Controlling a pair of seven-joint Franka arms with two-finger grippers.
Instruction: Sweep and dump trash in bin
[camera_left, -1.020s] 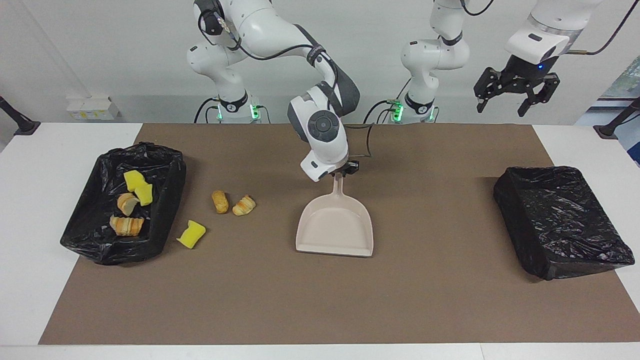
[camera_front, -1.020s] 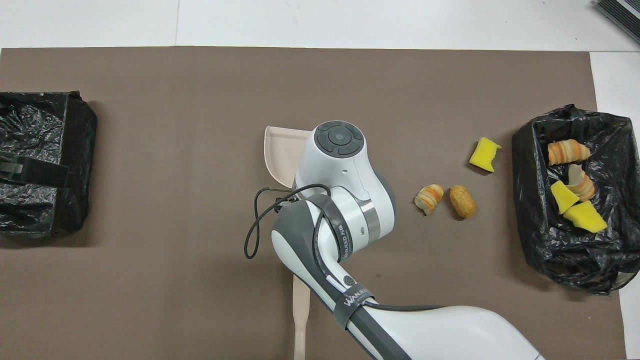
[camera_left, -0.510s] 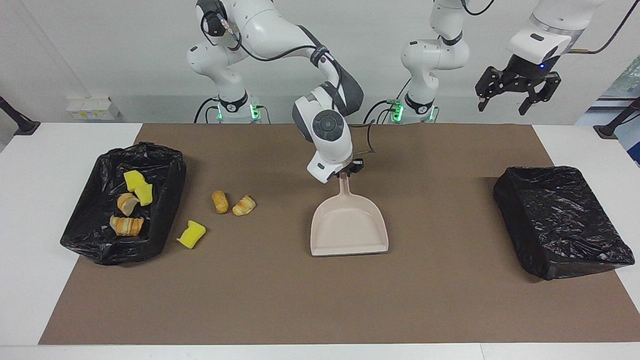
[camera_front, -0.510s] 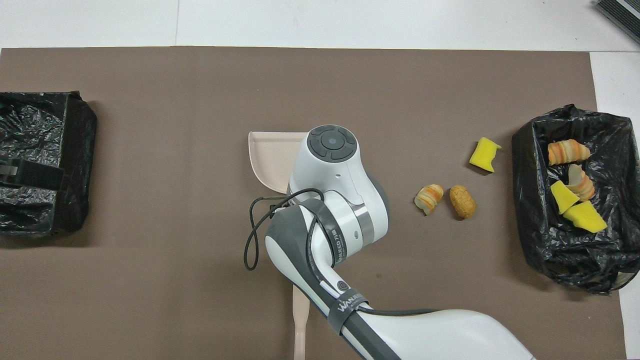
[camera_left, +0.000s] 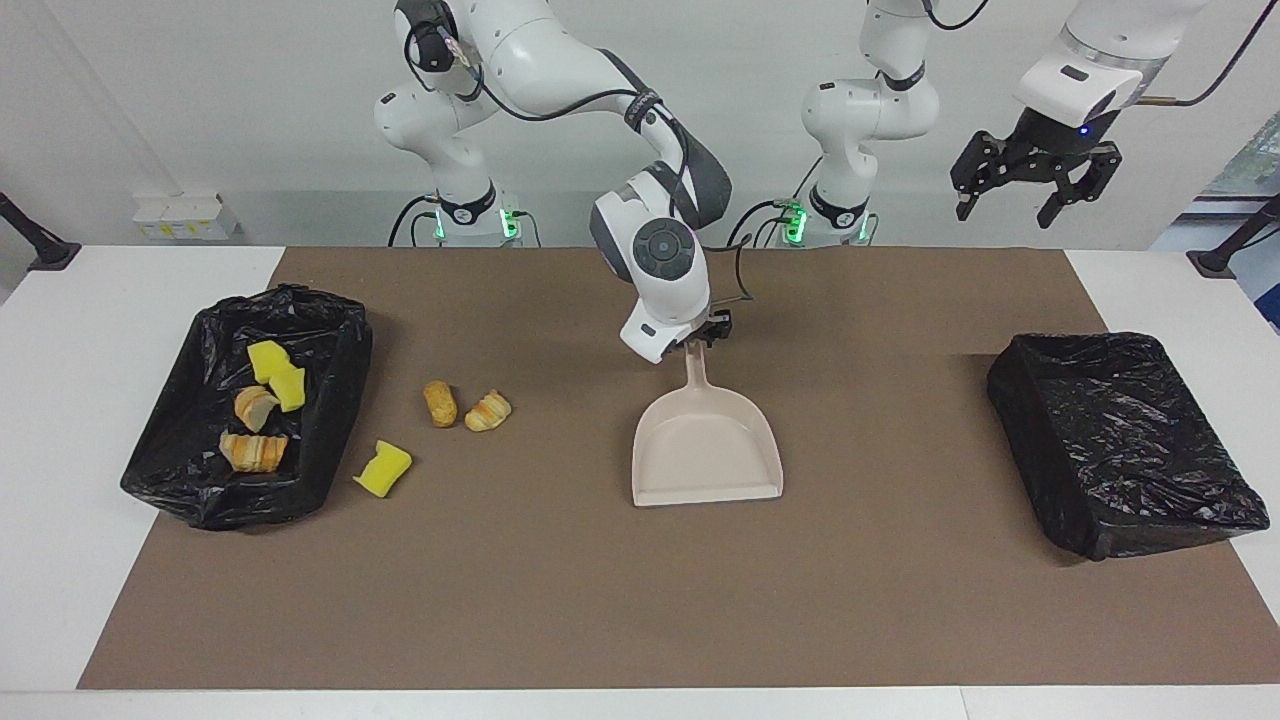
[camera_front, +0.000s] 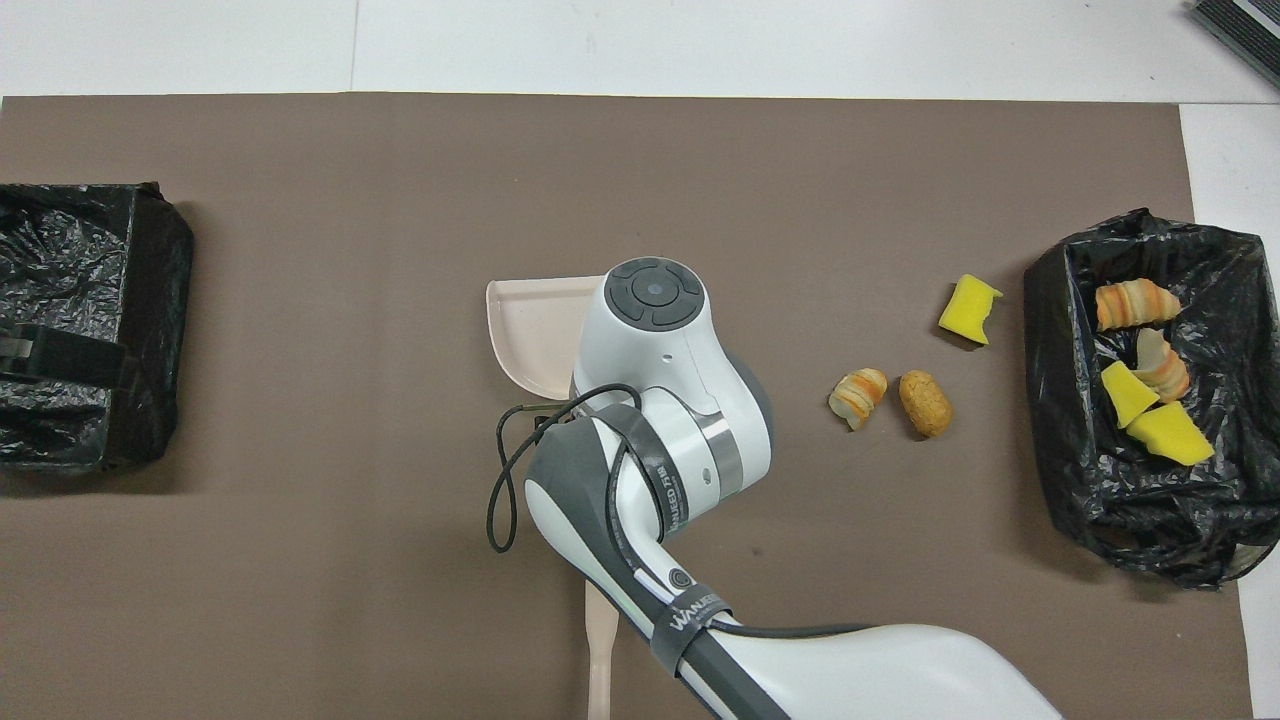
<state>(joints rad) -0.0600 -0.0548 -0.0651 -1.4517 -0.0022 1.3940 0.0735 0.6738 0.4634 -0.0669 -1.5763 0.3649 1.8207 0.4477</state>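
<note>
The beige dustpan (camera_left: 706, 450) (camera_front: 535, 330) lies at mid-mat, its mouth away from the robots and its handle toward them. My right gripper (camera_left: 703, 338) is at the top of that handle; its wrist hides the grip from above. Three pieces of trash lie on the mat beside the bin: a yellow sponge chunk (camera_left: 383, 469) (camera_front: 969, 308) and two bread bits (camera_left: 440, 403) (camera_left: 488, 410) (camera_front: 858, 396) (camera_front: 925, 403). The black-lined bin (camera_left: 345, 380) (camera_front: 1050, 400) at the right arm's end holds several more pieces. My left gripper (camera_left: 1005, 205) waits open, high over the left arm's end.
A second black bag-covered box (camera_left: 1120, 440) (camera_front: 100, 420) stands at the left arm's end of the brown mat. A beige stick (camera_front: 600, 650) shows from under the right arm near the robots' edge.
The right arm has swung the dustpan's mouth a little toward the left arm's end. The trash and the left gripper have stayed put.
</note>
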